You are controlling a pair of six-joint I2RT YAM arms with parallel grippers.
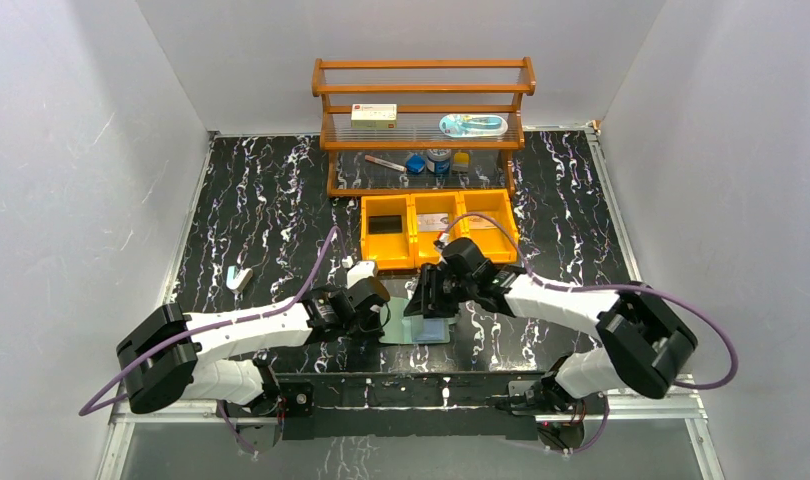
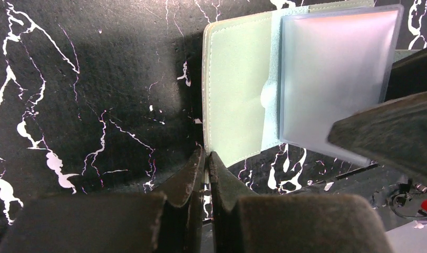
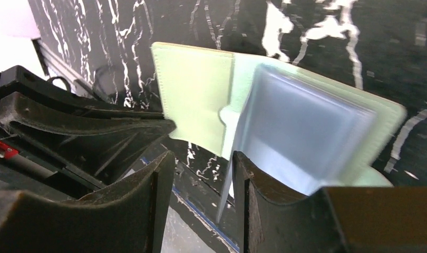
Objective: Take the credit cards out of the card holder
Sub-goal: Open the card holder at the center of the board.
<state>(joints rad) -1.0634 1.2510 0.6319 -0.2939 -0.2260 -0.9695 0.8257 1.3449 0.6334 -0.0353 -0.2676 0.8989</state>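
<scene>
The card holder [image 1: 395, 328] [image 2: 235, 89] [image 3: 193, 95], a sage-green bifold, lies open on the marble table near the front edge. A frosted grey-blue sheet of credit-card size [image 1: 433, 330] [image 2: 332, 74] [image 3: 301, 132] stands up from its inner pocket. I cannot tell whether it is a card or a sleeve. My left gripper [image 1: 381, 306] [image 2: 206, 154] is shut, its tips pinching the holder's near left corner. My right gripper [image 1: 426, 300] [image 3: 203, 158] is open above the holder. The sheet's lower edge hangs between its fingers, against the right one, unclamped.
Three joined orange bins [image 1: 440, 243] stand just behind the grippers, with a dark card, a greyish card and a tan card inside. Behind them is a wooden rack [image 1: 421, 100] holding a white box [image 1: 373, 116] and small items. A small white object [image 1: 240, 278] lies at the left.
</scene>
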